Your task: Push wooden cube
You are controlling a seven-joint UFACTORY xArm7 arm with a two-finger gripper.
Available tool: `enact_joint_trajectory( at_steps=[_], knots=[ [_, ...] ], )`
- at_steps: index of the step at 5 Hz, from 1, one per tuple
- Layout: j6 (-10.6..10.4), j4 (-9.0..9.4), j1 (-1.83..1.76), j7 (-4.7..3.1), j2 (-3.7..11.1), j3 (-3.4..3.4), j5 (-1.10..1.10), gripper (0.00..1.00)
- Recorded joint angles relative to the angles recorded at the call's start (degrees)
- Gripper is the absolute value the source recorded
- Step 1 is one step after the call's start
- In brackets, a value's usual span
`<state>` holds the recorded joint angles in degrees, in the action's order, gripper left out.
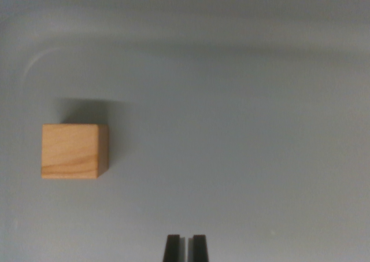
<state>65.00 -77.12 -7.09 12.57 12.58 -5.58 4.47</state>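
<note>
The claw [185,247] shows only as two dark fingertips at the bottom edge of the wrist view, pressed nearly together with just a thin slit between them, so it is clenched and grasping nothing. The wooden cube [74,151] sits on the plain grey tabletop [248,135], ahead of the claw and well off to the wrist view's left, clearly apart from the fingertips with bare surface between them. It rests flat and square to the camera, its top face toward the lens and a narrow strip of its side face showing on the edge nearer the claw's line; a soft shadow falls just beyond it. Judging by this, the push has not begun and the work is at the approach step: the claw is not lined up with the block and no contact has been made. The next move calls for shifting the claw sideways toward the wrist view's left, staying low enough that the closed fingertips meet a flat face squarely, since an off-centre touch would likely spin the block rather than slide it.
</note>
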Motion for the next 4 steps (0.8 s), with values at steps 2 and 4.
enact_joint_trajectory(
  at_steps=[2,4],
  knots=[
    [-2.71,1.75,-0.72,1.18,1.20,-0.38,0.45,0.00],
    [-5.41,3.48,-1.45,2.35,2.39,-0.76,0.90,0.00]
  ],
)
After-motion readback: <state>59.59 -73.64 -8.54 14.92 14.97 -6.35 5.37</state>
